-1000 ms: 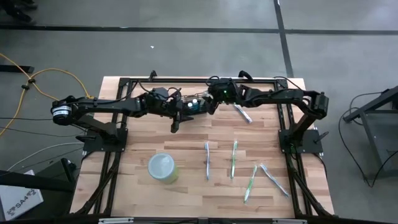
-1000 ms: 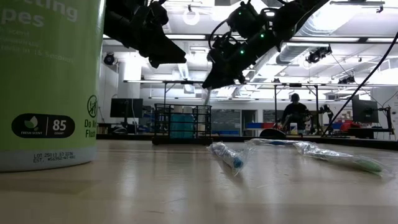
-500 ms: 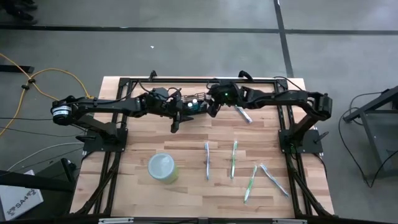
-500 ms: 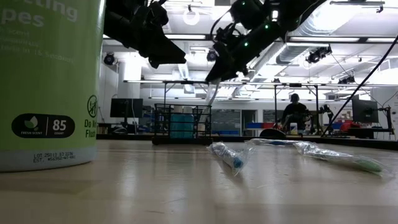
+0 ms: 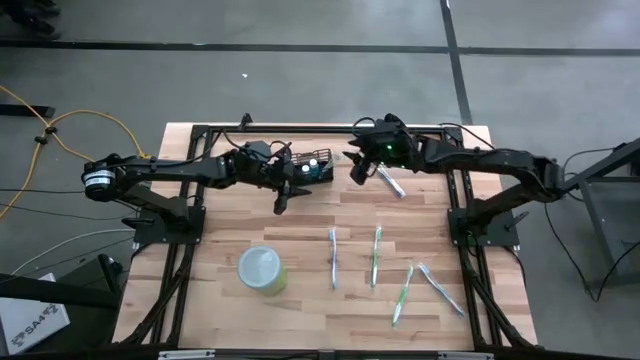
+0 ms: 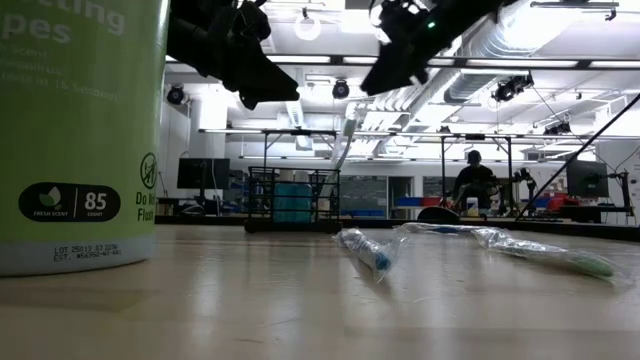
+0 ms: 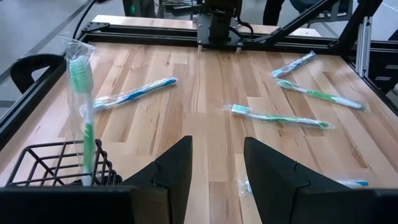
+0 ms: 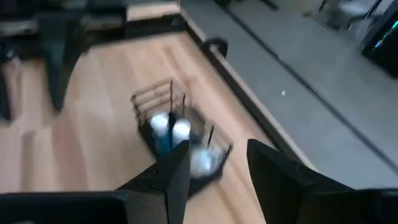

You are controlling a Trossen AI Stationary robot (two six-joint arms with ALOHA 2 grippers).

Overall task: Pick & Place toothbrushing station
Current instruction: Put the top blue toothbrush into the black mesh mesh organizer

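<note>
My right hand (image 5: 357, 170) hangs above the back of the table (image 5: 300, 240), fingers (image 8: 277, 180) spread apart with nothing between them. Just beside it, toward my left arm, sits the black wire holder (image 5: 315, 168). From the right wrist view the holder (image 8: 180, 134) lies below and ahead of the fingers, blurred, with pale and blue shapes inside that I cannot identify.

My left hand (image 5: 281, 203) points toward the right side of the table, just beside the holder on its other side. Its fingers (image 7: 171, 174) are parted and hold nothing. In the left wrist view a corner of the holder (image 7: 59, 168) shows beside them, with one green toothbrush in a clear wrapper (image 7: 81, 106) standing upright inside, head up, well above the rim.

In the low view the holder (image 6: 293, 200) stands on the table at the back, something blue-green inside, a wrapped brush (image 6: 345, 150) sticking up from it at a slant.

A wrapped toothbrush (image 5: 390, 183) lies near my right hand. Four more lie loose at mid-table to the right: blue-handled (image 5: 332, 258), green (image 5: 376, 256), green (image 5: 403, 294), pale (image 5: 440, 288).

A yellow-green canister with a pale lid (image 5: 262, 270) stands well apart from the holder, front left. Whether it holds anything I cannot tell.
</note>
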